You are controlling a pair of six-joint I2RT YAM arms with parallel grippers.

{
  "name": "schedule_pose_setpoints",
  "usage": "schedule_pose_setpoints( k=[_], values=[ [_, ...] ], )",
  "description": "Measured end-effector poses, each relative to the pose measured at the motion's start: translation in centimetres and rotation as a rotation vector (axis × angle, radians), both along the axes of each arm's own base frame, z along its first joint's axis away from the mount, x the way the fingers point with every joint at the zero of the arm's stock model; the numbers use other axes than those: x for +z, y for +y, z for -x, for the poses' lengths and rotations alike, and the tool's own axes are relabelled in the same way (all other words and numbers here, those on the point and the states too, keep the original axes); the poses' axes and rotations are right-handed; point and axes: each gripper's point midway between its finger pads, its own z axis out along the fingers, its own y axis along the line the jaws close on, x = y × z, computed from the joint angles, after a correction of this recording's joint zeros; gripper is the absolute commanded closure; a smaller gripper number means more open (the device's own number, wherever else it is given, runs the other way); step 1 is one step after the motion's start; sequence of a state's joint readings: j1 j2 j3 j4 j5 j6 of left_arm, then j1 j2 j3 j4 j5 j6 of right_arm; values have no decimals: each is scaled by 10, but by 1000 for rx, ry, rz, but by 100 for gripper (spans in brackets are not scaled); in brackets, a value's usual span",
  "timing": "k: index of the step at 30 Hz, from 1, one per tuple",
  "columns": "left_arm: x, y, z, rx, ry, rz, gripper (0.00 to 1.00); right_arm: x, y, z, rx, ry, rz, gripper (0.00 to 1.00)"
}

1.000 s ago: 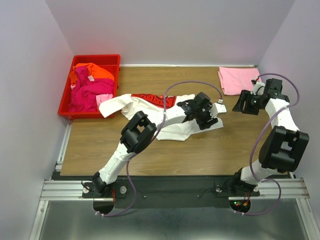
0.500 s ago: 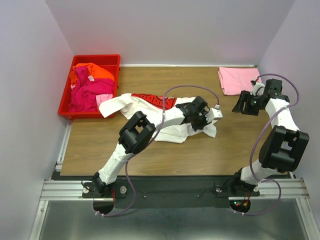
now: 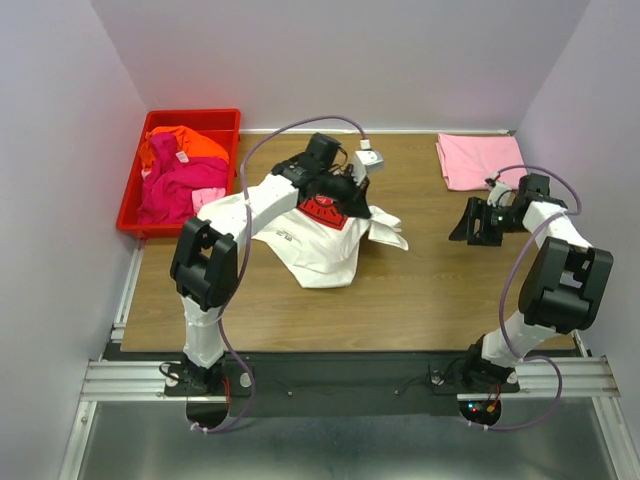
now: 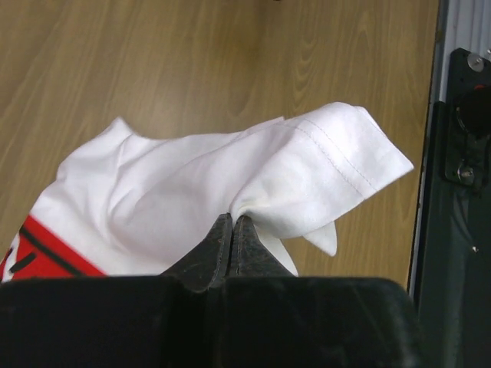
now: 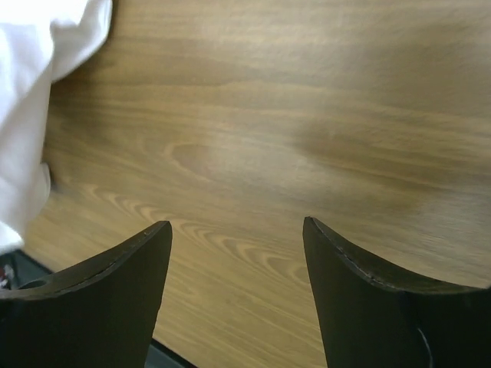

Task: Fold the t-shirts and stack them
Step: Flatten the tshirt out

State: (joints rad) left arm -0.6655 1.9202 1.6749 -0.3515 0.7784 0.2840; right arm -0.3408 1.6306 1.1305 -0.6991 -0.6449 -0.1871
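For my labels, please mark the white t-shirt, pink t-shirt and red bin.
white t-shirt (image 3: 320, 255): top view, lower body cloth.
pink t-shirt (image 3: 470, 160): top view, folded middle.
red bin (image 3: 155, 229): top view, near wall.

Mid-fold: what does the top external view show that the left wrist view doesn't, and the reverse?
Only top external: the red bin holding an orange tee and a magenta tee, the folded pink tee at the far right, and the right tool apart from any cloth.

Only left wrist: the left tool pinched shut on a fold of cloth, with hem stitching visible.

Both: the white tee, its red print and the wooden table.
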Motion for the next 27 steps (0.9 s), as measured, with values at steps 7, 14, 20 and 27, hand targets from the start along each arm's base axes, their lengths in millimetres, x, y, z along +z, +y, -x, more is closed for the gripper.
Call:
schedule_pose_setpoints(
  k=[7, 14, 20, 27],
  values=[
    [-57, 41, -42, 125, 144, -55, 97, -14, 26, 11, 79, 48, -91, 23],
    [-113, 55, -27, 130, 278, -109, 69, -27, 75, 18, 212, 110, -182, 23],
    [-127, 62, -17, 120, 304, -121, 55, -39, 121, 28, 334, 181, -237, 23],
    [-117, 72, -3, 97, 233, -104, 36, -46, 166, 40, 441, 253, -324, 31]
  ],
)
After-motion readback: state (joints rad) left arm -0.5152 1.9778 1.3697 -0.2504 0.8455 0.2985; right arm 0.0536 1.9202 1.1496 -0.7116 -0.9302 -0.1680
